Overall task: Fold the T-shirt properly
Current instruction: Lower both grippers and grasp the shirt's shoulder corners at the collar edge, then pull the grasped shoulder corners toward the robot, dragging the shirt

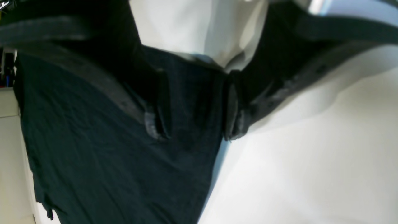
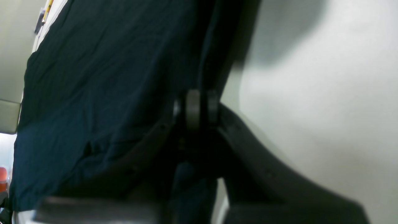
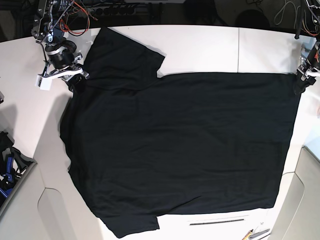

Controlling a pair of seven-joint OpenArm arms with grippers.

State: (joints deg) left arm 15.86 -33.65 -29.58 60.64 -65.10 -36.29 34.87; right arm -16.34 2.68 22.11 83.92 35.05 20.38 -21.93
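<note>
The black T-shirt [image 3: 180,145] is lying spread flat, plain side up, across the white table [image 3: 210,45]; the right gripper [image 2: 200,109] is pinching its far-left shoulder; the left gripper [image 1: 194,116], jaws parted, is straddling the far-right hem corner; judging by this, spreading is finishing, and a first fold calls for a firm left grasp.

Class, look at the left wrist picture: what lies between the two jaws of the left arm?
In the left wrist view, black cloth of the T-shirt by its edge fills the gap of the left gripper; white table lies beside it.
</note>
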